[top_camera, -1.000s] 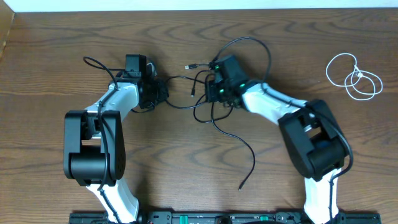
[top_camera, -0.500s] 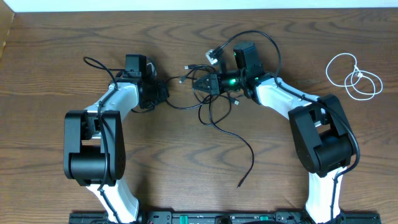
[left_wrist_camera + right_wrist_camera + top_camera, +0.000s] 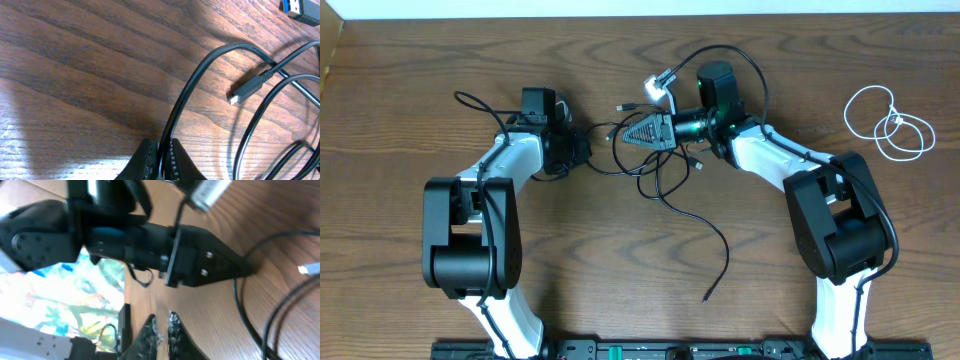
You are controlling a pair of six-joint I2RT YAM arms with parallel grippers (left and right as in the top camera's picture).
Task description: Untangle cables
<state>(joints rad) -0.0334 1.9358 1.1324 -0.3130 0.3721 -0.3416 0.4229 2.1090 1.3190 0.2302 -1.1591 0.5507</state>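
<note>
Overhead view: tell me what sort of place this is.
Probably a robotics lab workstation: a left arm and right arm mounted at a wood-grain table, with a tangled black cable and a coiled white cable laid out.

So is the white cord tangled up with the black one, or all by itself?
By itself. The white cable lies loosely coiled at the far right, apart from the black cable, whose loops sit in the middle.

Dark wood-grain worktop (image 3: 620,260) here. The black cable (image 3: 725,250) sprawls over the middle in tangled loops, one loose end trailing toward the near edge. The white cable (image 3: 892,120) sits coiled at the far right, well apart from it.
</note>
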